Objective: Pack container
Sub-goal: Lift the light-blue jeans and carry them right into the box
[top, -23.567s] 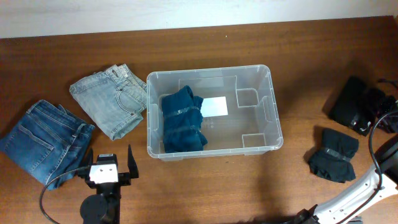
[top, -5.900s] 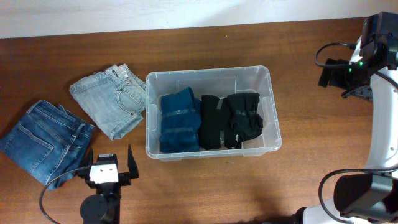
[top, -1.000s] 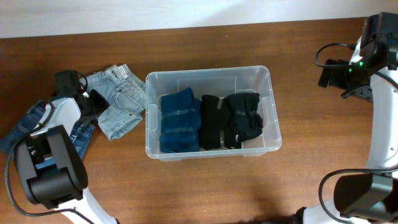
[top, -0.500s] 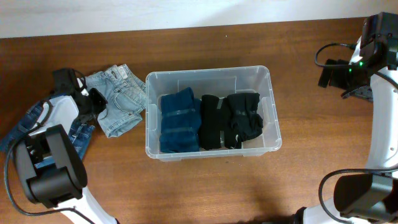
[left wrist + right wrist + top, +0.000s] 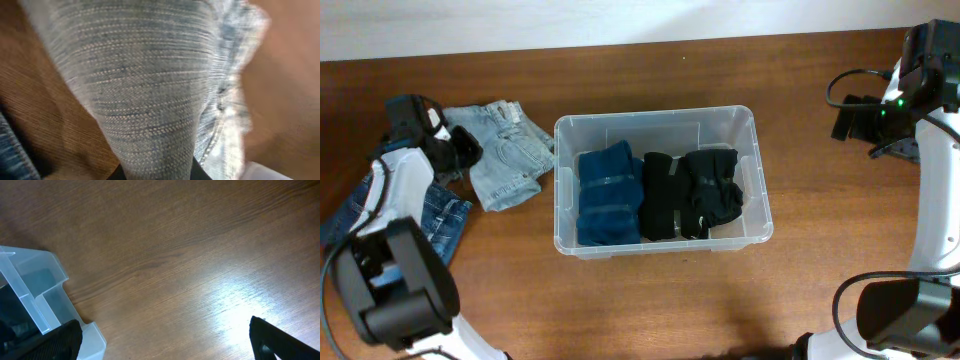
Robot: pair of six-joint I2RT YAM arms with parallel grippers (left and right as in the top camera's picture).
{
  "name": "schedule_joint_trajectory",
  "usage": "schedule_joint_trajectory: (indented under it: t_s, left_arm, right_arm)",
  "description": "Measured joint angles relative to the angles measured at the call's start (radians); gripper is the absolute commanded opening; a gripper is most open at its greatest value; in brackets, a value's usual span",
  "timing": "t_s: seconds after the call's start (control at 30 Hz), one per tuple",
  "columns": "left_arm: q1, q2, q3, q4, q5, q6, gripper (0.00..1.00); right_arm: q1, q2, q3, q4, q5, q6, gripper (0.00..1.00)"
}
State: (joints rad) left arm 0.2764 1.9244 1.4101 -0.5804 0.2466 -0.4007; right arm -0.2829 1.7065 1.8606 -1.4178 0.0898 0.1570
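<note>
Brown wooden table point(image 5: 650, 300), layout mostly as it was. Clear plastic rectangular container point(image 5: 660, 115) sits mid-table and hasn't shifted. Inside it, side by side: blue rolled cloth bundle point(image 5: 608, 195) at the left end, black rolled bundle point(image 5: 660, 195) in the middle, second black bundle point(image 5: 712, 190) at the right end.

What changed: left gripper point(image 5: 455, 153) came in from the near edge to the pale-wash folded jeans point(image 5: 505, 155) and is clamped on their left edge. Over the last second the jeans got dragged up and left and are bunching, and the fold is loosening. The left wrist view is all pale denim drawn into a ridge that narrows toward the fingers. That reads as gripped, though the fingertips are barely in frame. Dark blue folded jeans point(image 5: 445, 215) lie just beside, partly under the left arm point(image 5: 405, 190), untouched.

Right gripper point(image 5: 164, 325) is parked far right, fingers spread with nothing between them. It sees only bare wood and a container corner. No movement there lately.

Meaning: three items packed, the fourth in hand, the fifth waiting. The container floor looks nearly covered, so I'd guess the jeans go on top of the bundles. Risk: with a single-edge grab, the jeans may unfold and drape over the rim on transfer.
</note>
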Motion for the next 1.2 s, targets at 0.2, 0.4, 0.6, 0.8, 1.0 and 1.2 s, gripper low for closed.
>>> schedule_joint_trajectory:
  t_s: [0.2,0.4,0.6,0.8,1.0,1.2]
  left_arm:
    - [0.001,-0.137,0.018,0.0,0.0,0.0,0.0]
    - [0.001,-0.267,0.027,0.0,0.027,-0.002,0.01]
    - [0.001,-0.361,0.04,-0.008,0.145,-0.026,0.01]
    - [0.0,-0.452,0.069,-0.03,0.3,-0.061,0.0]
    - [-0.072,-0.554,0.08,-0.068,0.364,-0.076,0.0]
    - [-0.228,-0.574,0.086,-0.083,0.394,-0.079,0.01]
  right_arm:
    - [0.0,0.0,0.0,0.0,0.0,0.001,0.99]
    - [0.0,0.0,0.0,0.0,0.0,0.0,0.98]
    - [0.0,0.0,0.0,0.0,0.0,0.0,0.99]
    - [0.0,0.0,0.0,0.0,0.0,0.0,0.99]
    - [0.0,0.0,0.0,0.0,0.0,0.0,0.99]
    - [0.0,0.0,0.0,0.0,0.0,0.0,0.99]
